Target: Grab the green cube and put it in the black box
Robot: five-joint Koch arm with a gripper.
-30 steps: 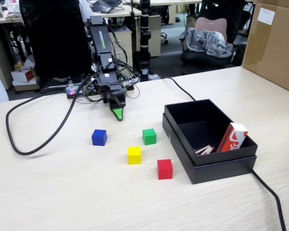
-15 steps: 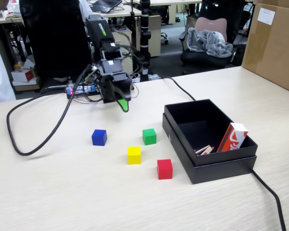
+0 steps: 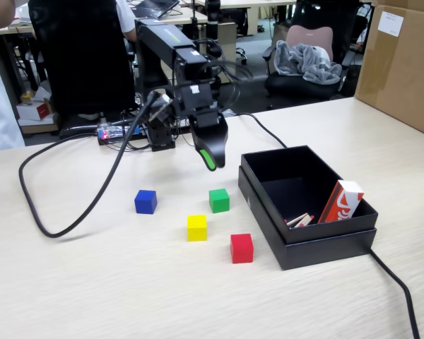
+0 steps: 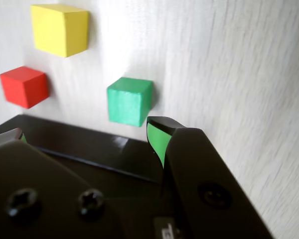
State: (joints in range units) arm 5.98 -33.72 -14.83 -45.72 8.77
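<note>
The green cube rests on the pale wooden table, just left of the black box in the fixed view. My gripper hangs in the air above and slightly behind the cube, not touching it. In the wrist view the green cube lies just beyond my gripper. The jaws stand wide apart with nothing between them, so the gripper is open. The rim of the black box crosses between the jaws in that view.
A blue cube, a yellow cube and a red cube sit near the green one. The box holds a red-and-white pack and wooden sticks. A black cable loops at left. A brown carton stands back right.
</note>
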